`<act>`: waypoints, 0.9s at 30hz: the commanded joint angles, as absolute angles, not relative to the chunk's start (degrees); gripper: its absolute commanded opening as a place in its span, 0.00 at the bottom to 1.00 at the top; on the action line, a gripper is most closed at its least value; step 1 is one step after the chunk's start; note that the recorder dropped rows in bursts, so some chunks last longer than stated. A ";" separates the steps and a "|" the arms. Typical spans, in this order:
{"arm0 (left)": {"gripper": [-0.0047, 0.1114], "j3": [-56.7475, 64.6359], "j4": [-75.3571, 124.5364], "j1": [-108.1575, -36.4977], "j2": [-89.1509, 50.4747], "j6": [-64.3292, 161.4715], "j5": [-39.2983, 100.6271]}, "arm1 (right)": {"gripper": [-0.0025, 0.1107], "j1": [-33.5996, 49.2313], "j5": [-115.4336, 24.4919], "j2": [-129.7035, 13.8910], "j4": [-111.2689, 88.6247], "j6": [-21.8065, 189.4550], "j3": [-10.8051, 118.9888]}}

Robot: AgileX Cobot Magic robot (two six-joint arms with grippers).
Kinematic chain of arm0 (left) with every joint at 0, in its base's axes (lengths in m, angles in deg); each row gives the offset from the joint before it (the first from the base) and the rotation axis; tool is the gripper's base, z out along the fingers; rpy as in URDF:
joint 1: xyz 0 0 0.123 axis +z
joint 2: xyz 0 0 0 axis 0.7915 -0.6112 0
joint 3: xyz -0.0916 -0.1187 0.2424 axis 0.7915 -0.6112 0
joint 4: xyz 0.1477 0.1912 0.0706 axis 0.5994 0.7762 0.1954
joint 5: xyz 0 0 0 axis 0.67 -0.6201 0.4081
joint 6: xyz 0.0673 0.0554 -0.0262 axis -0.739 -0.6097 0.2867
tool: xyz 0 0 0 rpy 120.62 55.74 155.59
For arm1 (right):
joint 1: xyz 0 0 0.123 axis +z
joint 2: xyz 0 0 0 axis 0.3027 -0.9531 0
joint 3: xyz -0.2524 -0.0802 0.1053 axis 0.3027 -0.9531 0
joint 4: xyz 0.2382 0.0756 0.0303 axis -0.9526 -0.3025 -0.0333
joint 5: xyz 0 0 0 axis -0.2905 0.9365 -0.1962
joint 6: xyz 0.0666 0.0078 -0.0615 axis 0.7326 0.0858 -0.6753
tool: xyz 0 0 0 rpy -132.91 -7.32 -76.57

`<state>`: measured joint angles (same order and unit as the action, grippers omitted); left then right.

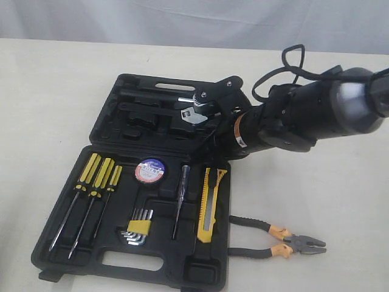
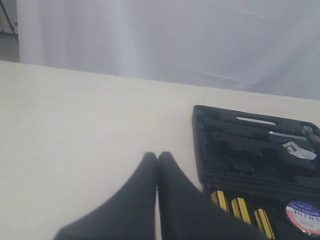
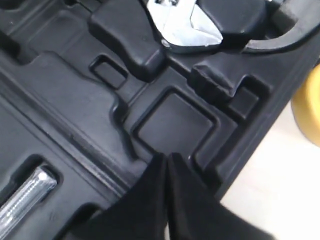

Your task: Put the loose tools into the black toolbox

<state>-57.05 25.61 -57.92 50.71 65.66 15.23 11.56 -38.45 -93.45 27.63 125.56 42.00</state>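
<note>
Open black toolbox [image 1: 209, 267] on a pale table [image 1: 48, 91], exterior view. The lower half, at lower left of the frame, holds three yellow-and-black screwdrivers [image 1: 97, 176], the black tape roll [image 1: 151, 170] with its blue-white label facing up, a fan of hex keys [image 1: 140, 228], a slim tester screwdriver [image 1: 180, 198] and the yellow-black utility knife [image 1: 209, 207], each lying in a moulded recess. The pliers [image 1: 285, 240] lie on the table just right of the lower half, outside the case, with their jaws pointing right.

The upper half, at centre frame, carries a silver wrench [image 1: 193, 114]. The right arm [image 1: 304, 112] enters from the right edge and places the right gripper [image 1: 200, 102] over this half, near the wrench.

Right wrist view: the right gripper [image 3: 165, 162] has its fingertips pressed together with nothing between them, above an unfilled square recess of the toolbox [image 3: 175, 122]. The wrench [image 3: 185, 30] lies at the top of the frame. A yellow rounded object [image 3: 306, 105] shows at the right edge, off the case; too little is visible to identify it.

Left wrist view: the left gripper [image 2: 156, 162] is likewise closed and holds nothing, over bare table to the left of the toolbox [image 2: 200, 150]. The wrench [image 2: 299, 149], the screwdrivers [image 2: 240, 210] and the tape roll [image 2: 303, 218] appear at lower right.
</note>
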 commanded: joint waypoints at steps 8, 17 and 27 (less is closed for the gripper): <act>0.04 -56.75 25.89 -58.25 50.47 65.64 15.15 | 0.02 12.35 -34.13 -93.83 28.80 123.75 42.43; 0.04 -56.75 25.89 -58.25 50.47 65.64 15.15 | 0.02 18.21 -29.16 -92.99 28.80 123.24 42.43; 0.04 -56.75 25.89 -58.25 50.47 65.64 15.15 | 0.02 18.58 -28.07 -92.99 29.51 123.24 42.43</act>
<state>-57.05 25.61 -57.92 50.71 65.66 15.23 18.24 -29.42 -92.97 29.85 123.58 42.72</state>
